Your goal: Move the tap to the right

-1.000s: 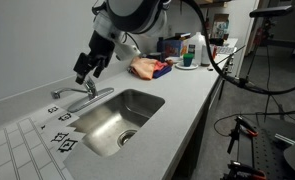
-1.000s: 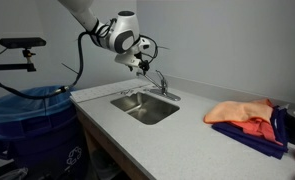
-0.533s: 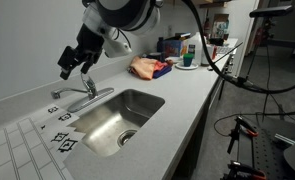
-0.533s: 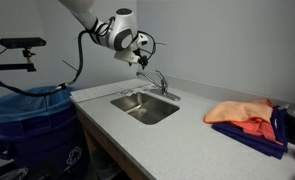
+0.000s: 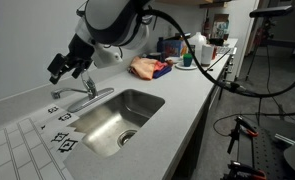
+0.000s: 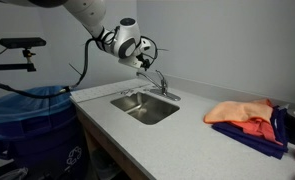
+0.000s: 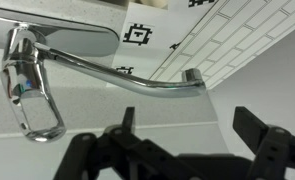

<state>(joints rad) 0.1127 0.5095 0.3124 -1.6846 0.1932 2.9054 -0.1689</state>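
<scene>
The tap (image 5: 80, 98) is shiny chrome and stands on the counter behind the steel sink (image 5: 115, 118), also seen as tap (image 6: 160, 84) and sink (image 6: 147, 106). In the wrist view the tap (image 7: 107, 72) shows its upright lever handle at left, with the long spout reaching right to its tip. My gripper (image 5: 62, 67) hovers just above the tap's spout tip, apart from it. Both black fingers (image 7: 252, 125) stand wide apart at the bottom of the wrist view, so the gripper (image 7: 190, 125) is open and holds nothing. In the side exterior view the gripper (image 6: 145, 62) hangs above the tap.
An orange and blue cloth pile (image 5: 150, 68) lies further along the counter, also seen as cloths (image 6: 245, 120). Bottles and containers (image 5: 187, 50) crowd the counter's far end. A blue bin (image 6: 32, 115) stands beside the counter. Black marker tags (image 5: 63, 140) sit on the tiled strip. The wall runs close behind the tap.
My gripper has travelled along the tap from above the handle toward its spout tip, staying open and clear of it. The tap has not moved.
</scene>
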